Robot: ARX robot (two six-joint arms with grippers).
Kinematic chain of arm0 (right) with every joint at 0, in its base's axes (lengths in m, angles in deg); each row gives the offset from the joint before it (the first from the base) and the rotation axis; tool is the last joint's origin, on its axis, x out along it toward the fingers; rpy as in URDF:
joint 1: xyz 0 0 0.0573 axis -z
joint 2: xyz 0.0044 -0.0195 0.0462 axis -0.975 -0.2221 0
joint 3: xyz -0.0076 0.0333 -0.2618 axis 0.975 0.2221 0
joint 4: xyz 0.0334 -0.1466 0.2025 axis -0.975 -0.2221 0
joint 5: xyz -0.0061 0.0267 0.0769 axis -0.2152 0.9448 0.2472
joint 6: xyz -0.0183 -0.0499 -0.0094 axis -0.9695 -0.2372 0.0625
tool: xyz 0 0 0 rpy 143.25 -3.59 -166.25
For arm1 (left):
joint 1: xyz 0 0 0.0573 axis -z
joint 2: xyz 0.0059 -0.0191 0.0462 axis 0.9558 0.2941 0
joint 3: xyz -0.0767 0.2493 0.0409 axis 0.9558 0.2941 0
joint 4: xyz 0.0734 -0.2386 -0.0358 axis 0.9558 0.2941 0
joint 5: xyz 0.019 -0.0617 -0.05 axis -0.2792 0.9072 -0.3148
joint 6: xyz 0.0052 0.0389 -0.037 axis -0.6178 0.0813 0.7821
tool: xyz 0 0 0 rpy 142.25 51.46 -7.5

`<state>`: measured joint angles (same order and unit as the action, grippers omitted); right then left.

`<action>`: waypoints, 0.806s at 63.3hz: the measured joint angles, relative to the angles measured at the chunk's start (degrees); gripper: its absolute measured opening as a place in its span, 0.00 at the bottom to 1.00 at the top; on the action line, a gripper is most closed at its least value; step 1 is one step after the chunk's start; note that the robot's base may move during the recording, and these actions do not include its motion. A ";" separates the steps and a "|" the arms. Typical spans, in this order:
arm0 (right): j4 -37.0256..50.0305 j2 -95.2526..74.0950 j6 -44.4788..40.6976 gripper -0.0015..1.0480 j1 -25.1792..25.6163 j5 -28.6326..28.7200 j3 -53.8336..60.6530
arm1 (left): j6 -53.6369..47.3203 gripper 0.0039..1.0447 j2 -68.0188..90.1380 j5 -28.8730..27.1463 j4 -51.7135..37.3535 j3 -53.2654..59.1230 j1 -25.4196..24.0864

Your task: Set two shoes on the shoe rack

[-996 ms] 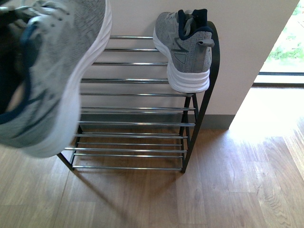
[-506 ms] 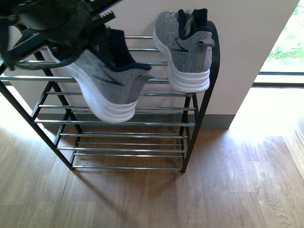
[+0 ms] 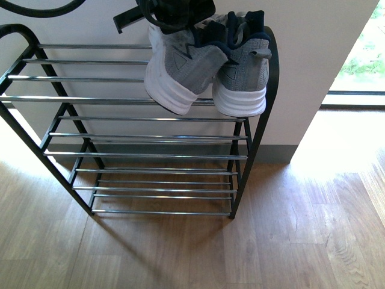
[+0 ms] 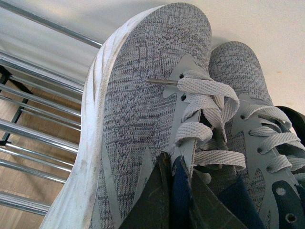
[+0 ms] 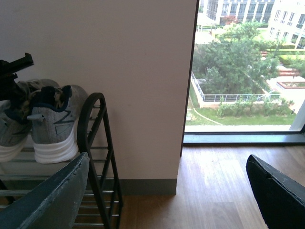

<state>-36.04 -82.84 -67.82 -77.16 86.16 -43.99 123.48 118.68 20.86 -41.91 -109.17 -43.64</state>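
The left hand (image 3: 177, 18), clamped on the second sneaker (image 3: 180, 75), has swung it to one o'clock beside its mate (image 3: 243, 75) on the shoe rack (image 3: 90, 100); setting it down flat and release remain.

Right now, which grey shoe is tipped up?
The grey knit white-soled sneaker further left, held tilted by the left tool. The other sneaker sits flat at the right end of the black metal rack.
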 joint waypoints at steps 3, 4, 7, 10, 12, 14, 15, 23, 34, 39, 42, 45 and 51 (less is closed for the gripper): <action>0.00 0.00 -0.02 0.91 0.00 0.00 0.00 | -0.57 0.01 0.00 0.90 -0.72 0.76 0.00; 0.00 0.00 -0.02 0.91 0.00 0.00 0.00 | -0.57 0.01 -0.02 1.20 -0.70 0.85 0.00; 0.00 0.00 -0.02 0.91 0.00 0.00 0.00 | -0.50 0.01 -0.42 1.49 -0.90 1.75 -0.04; 0.00 0.00 -0.02 0.91 0.00 0.00 0.00 | -0.28 0.01 -1.22 1.29 -1.90 3.28 -0.15; 0.00 0.00 -0.02 0.91 0.00 0.00 0.00 | -0.24 0.01 -1.99 1.20 -2.78 4.55 -0.31; 0.00 0.00 -0.02 0.91 0.00 0.00 0.00 | -0.22 0.01 -2.78 0.35 -3.15 5.75 -0.44; 0.00 0.00 -0.02 0.91 0.00 0.00 0.00 | -0.22 0.01 -3.10 0.00 -3.17 6.16 -0.46; 0.00 0.00 0.00 0.91 0.00 0.00 0.00 | -1.14 0.01 -5.16 0.83 -4.09 9.62 -1.18; 0.00 0.00 0.00 0.91 0.00 0.00 0.00 | -2.97 0.01 -5.60 1.70 -4.33 10.86 -2.12; 0.00 0.00 0.00 0.91 0.00 0.00 0.00 | -3.91 0.01 -5.95 2.27 -4.87 11.06 -2.32; 0.00 0.00 0.00 0.91 0.00 0.00 0.00 | -4.52 0.01 -5.99 2.82 -5.25 11.06 -2.36; 0.00 0.00 -0.02 0.91 0.00 0.00 0.00 | -5.31 0.01 -5.99 3.41 -5.25 11.04 -2.36; 0.00 0.00 -0.02 0.91 0.00 0.00 0.00 | -6.88 0.01 -5.99 3.19 -5.11 11.02 -2.36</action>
<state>-36.04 -82.84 -67.85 -77.16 86.16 -43.99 116.60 112.69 24.05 -47.03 -98.15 -46.00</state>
